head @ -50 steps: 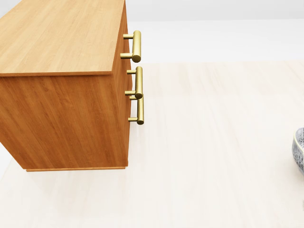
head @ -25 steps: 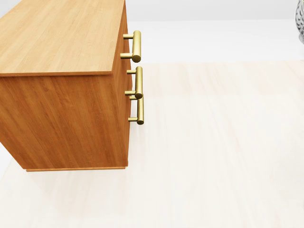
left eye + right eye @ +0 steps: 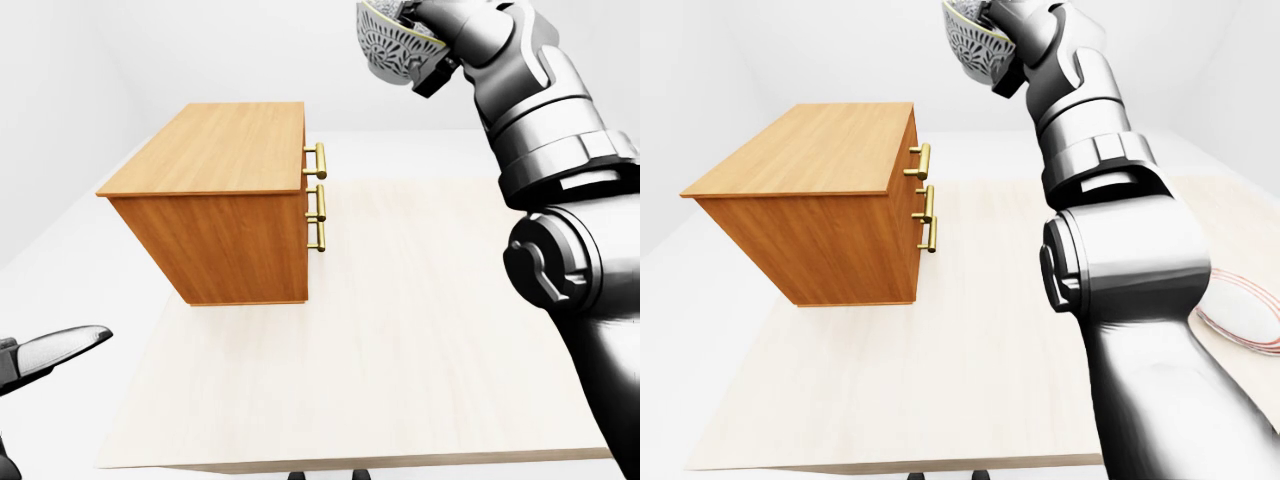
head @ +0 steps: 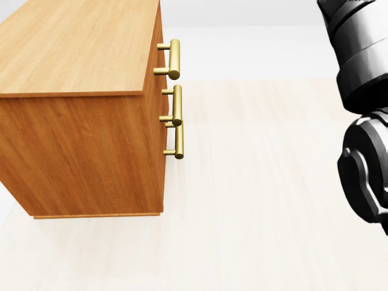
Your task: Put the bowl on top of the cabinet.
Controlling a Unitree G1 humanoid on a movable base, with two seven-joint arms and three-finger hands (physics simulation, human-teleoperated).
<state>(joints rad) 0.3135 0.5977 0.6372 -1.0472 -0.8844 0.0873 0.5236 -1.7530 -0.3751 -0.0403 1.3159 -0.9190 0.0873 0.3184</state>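
A grey-and-white patterned bowl point(image 3: 395, 45) is held high in the air, tilted, at the top of the left-eye view, to the right of and above the cabinet. My right hand point(image 3: 425, 40) is shut on the bowl; its fingers are partly cut off by the picture's top edge. The wooden cabinet point(image 3: 225, 205) stands at the table's left, its flat top point(image 4: 73, 45) bare, with three brass handles point(image 4: 174, 97) on its right face. My left hand point(image 3: 50, 350) hangs low at the left edge, off the table; whether its fingers are open does not show.
The pale wooden table point(image 3: 400, 340) carries the cabinet. A white plate with a red rim point(image 3: 1240, 305) lies at the table's right, partly hidden by my right arm point(image 3: 1110, 250). My right forearm point(image 4: 364, 121) fills the head view's right side.
The bowl rose from low at the head view's right edge to the top right corner, then out of that view. My right arm now shows where it was.
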